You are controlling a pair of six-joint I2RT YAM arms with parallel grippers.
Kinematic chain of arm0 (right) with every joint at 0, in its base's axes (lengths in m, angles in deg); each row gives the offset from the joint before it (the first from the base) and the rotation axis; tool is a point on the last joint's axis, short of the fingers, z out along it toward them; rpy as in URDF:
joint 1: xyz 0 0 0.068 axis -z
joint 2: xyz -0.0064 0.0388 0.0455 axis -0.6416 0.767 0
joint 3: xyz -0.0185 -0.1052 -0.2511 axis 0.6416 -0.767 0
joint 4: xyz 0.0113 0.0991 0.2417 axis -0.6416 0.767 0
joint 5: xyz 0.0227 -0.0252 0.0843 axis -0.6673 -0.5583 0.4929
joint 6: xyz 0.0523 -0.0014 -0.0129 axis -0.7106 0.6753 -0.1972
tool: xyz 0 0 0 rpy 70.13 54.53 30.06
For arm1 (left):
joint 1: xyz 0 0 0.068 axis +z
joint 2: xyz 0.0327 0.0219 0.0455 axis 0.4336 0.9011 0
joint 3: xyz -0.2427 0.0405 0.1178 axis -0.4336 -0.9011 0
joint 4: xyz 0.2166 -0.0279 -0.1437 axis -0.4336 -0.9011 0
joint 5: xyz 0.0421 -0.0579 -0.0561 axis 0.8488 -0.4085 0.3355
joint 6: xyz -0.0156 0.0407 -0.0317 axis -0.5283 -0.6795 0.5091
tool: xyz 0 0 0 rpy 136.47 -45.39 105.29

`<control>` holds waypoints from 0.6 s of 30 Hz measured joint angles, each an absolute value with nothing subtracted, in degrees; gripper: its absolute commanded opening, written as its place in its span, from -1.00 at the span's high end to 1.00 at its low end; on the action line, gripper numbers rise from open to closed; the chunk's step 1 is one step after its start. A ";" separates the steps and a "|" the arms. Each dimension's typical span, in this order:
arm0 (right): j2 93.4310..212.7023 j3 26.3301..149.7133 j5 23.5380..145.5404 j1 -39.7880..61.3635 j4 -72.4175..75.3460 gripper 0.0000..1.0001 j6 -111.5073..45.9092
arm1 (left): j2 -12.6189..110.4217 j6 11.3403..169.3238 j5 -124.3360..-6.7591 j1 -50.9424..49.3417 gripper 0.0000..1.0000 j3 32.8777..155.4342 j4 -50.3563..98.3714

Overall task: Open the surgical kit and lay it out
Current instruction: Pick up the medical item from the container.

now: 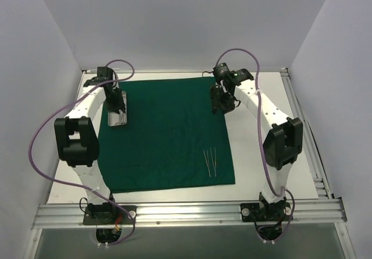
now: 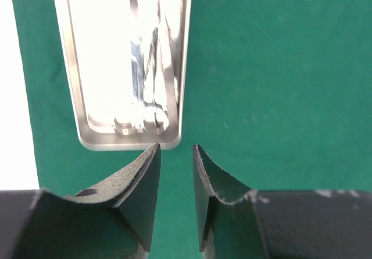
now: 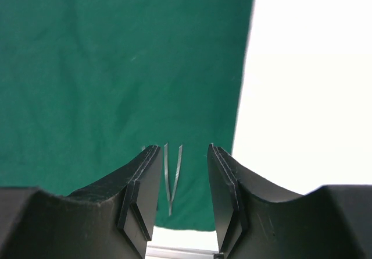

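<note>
The dark green cloth (image 1: 168, 137) lies spread flat on the table. The shiny metal tray (image 1: 117, 112) sits on its left part, with steel instruments (image 2: 145, 67) inside; glare hides their shapes. My left gripper (image 1: 116, 100) hovers over the tray's near end (image 2: 125, 137), open and empty (image 2: 176, 148). Two slim tweezers (image 1: 210, 161) lie on the cloth near its front right corner. My right gripper (image 1: 223, 103) is open and empty above the cloth's back right edge. In the right wrist view (image 3: 183, 149), one pair of tweezers (image 3: 171, 180) shows far off between its fingers.
The white tabletop (image 1: 261, 171) borders the cloth on the right and also shows in the right wrist view (image 3: 308, 96). An aluminium rail (image 1: 186, 212) runs along the near edge. White walls enclose the back and both sides.
</note>
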State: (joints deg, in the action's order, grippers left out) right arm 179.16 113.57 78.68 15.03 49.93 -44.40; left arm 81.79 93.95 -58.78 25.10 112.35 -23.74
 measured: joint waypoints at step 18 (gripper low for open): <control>187.93 120.37 81.39 25.98 53.25 0.24 -41.23 | 102.22 94.74 -55.55 28.33 0.37 131.70 -24.14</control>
